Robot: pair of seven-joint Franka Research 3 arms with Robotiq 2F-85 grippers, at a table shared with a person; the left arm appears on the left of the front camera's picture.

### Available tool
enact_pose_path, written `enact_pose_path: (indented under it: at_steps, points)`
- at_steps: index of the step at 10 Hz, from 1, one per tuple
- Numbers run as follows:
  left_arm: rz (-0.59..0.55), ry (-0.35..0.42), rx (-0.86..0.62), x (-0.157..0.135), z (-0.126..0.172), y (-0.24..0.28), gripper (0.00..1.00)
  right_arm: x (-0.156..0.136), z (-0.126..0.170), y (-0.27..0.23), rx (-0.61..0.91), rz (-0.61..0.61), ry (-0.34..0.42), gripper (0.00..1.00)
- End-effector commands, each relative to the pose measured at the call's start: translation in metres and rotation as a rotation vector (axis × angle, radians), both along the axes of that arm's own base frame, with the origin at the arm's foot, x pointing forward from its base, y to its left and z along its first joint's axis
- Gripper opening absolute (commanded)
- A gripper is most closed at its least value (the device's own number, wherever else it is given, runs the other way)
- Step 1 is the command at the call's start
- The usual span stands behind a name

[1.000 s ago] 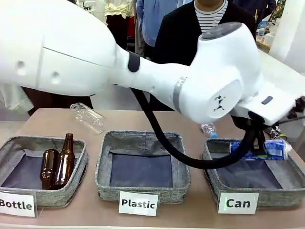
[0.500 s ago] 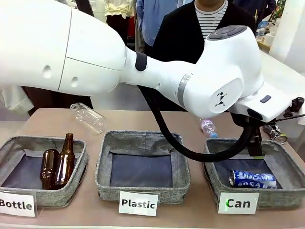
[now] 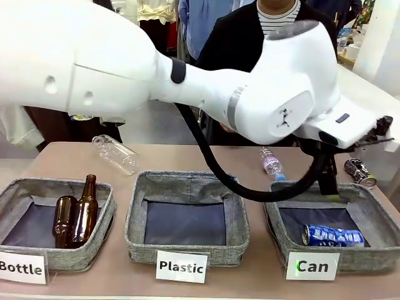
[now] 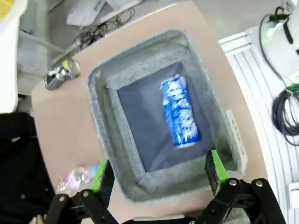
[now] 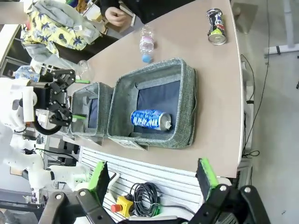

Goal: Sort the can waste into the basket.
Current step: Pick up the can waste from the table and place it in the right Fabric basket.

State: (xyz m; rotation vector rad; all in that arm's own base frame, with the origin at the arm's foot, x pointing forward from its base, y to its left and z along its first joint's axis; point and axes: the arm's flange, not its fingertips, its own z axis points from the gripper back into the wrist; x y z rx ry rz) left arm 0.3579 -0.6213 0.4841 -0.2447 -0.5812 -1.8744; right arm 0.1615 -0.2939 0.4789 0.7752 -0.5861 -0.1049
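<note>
I took the "Plastic" bin (image 3: 132, 219) as reference. Left of it stood the "Bottle" bin (image 3: 44, 182), holding two brown glass bottles (image 3: 84, 215). Behind its far-left corner lay a clear bottle (image 3: 115, 153); beyond its far-right corner, a small blue-capped bottle (image 3: 270, 164).

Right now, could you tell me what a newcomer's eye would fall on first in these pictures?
The big white left arm reaching across the front view strikes first, with the left gripper open above the basket labelled Can. The blue can lies on its side inside it, and the dark dented can rests on the table beyond the basket's far right corner.
</note>
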Motion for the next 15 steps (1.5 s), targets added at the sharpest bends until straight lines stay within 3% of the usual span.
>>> enact_pose_path:
  at_steps: [1,3,5,7,8,10,11,12,15]
  points:
    - [0.074,-0.007,0.054,-0.002,0.034,0.069,1.0,0.017,0.001,0.02,-0.007,0.009,-0.035,1.0]
    - [0.206,0.012,0.047,0.008,0.083,0.173,1.0,0.058,-0.002,0.066,0.022,0.06,-0.035,1.0]
    - [0.483,-0.015,-0.009,0.03,0.126,0.307,1.0,0.097,-0.003,0.13,0.068,0.126,-0.029,1.0]
    - [0.752,0.062,-0.106,0.053,0.149,0.443,1.0,0.124,-0.001,0.185,0.127,0.199,-0.037,1.0]
    - [0.903,0.113,-0.087,0.059,0.151,0.51,1.0,0.134,-0.001,0.209,0.16,0.263,-0.016,1.0]
    - [1.113,0.295,-0.24,0.048,0.141,0.654,1.0,0.15,-0.002,0.248,0.308,0.382,0.055,1.0]
    - [1.152,0.39,-0.373,0.033,0.12,0.71,1.0,0.155,-0.002,0.255,0.418,0.42,0.09,1.0]
    - [1.014,0.536,-0.554,0.02,0.087,0.752,1.0,0.165,-0.003,0.254,0.528,0.423,0.107,1.0]
    - [0.849,0.899,-0.977,0.012,-0.018,0.801,1.0,0.183,-0.011,0.208,0.603,0.294,0.088,1.0]
